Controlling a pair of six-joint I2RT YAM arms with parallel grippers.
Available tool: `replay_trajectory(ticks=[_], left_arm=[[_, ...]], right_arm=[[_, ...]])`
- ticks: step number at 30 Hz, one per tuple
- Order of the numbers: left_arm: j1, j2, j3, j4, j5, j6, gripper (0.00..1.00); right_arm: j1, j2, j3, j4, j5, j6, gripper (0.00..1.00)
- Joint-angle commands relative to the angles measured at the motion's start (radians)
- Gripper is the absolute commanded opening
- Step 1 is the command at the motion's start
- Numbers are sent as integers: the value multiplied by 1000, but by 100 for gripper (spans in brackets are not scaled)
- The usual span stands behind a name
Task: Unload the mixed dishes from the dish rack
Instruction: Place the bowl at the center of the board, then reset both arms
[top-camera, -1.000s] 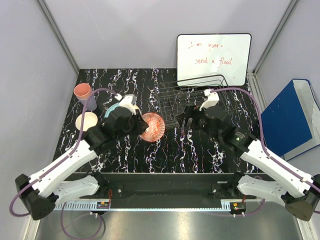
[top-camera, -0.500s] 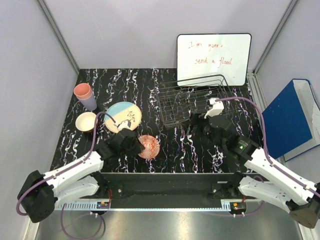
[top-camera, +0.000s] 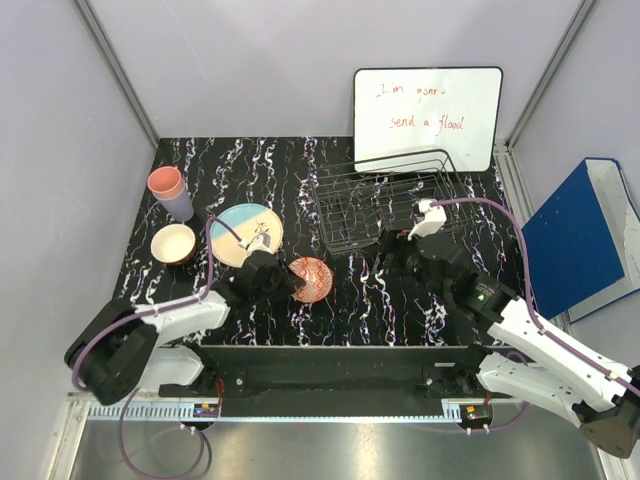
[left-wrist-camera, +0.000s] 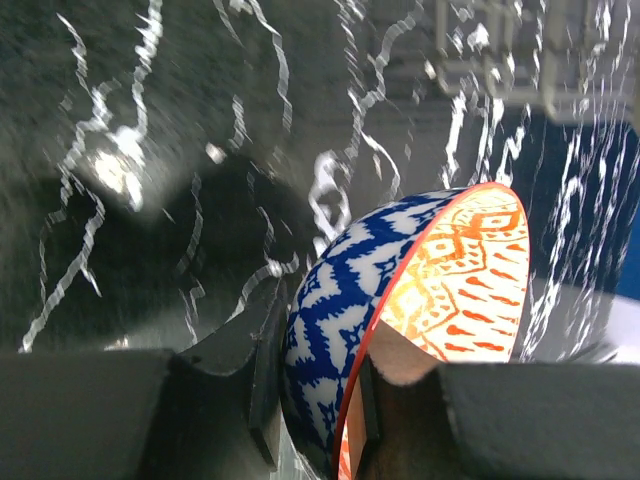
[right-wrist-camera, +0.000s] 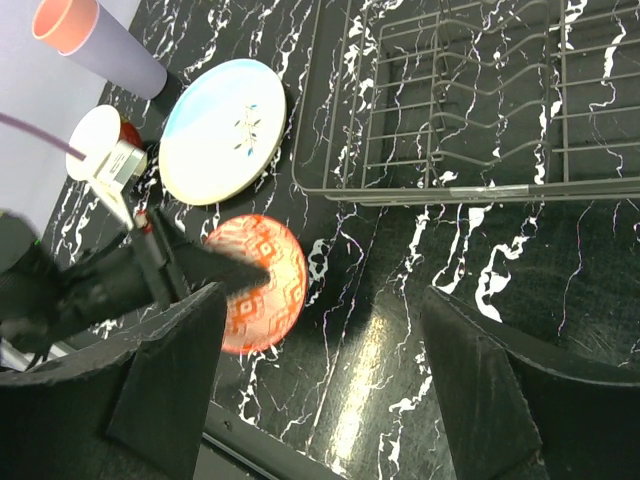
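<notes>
two fingers of the left gripper (left-wrist-camera: 315, 388) are pinched close on the rim of the small patterned bowl (left-wrist-camera: 400, 300). one finger presses its blue-and-white zigzag outside, the other its red-orange inside. the bowl stands tilted on edge in that grip, with the inside turned up and to the right. whether its lower edge touches the table (top-camera: 250, 160) i cannot tell.

seen from above, the bowl is toward the front of the table, just in front of the large light-blue-and-cream plate (top-camera: 246, 233), which lies flat. it is near the front left corner of the dish rack (top-camera: 385, 200) but apart from it.

the right gripper (right-wrist-camera: 325, 390) is spread wide with nothing between its fingers, and hovers over the table just in front of the rack's near edge.

left of the plate sits the red bowl with cream inside (top-camera: 173, 243). behind that, the salmon-pink cup (top-camera: 165, 182) is nested in the lavender cup (top-camera: 182, 208). a white board with red writing (top-camera: 428, 118) stands behind the rack.
</notes>
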Motion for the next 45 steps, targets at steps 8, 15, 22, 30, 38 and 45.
replay_trajectory(ticks=[8, 15, 22, 30, 38, 45], left_arm=[[99, 137, -30, 302, 164, -99, 2], [99, 170, -6, 282, 236, -77, 47], [99, 146, 33, 159, 238, -45, 67], [99, 85, 215, -325, 158, 47, 77], [104, -56, 369, -747, 5, 90, 81], [98, -340, 431, -867, -173, 163, 89]], right_arm=[[6, -30, -24, 19, 10, 6, 85], [6, -2, -22, 26, 3, 7, 85], [6, -7, -25, 29, 9, 6, 85], [6, -19, -34, 28, 17, 6, 85], [6, -21, -41, 40, 32, 1, 85], [6, -8, -42, 36, 55, -17, 85]])
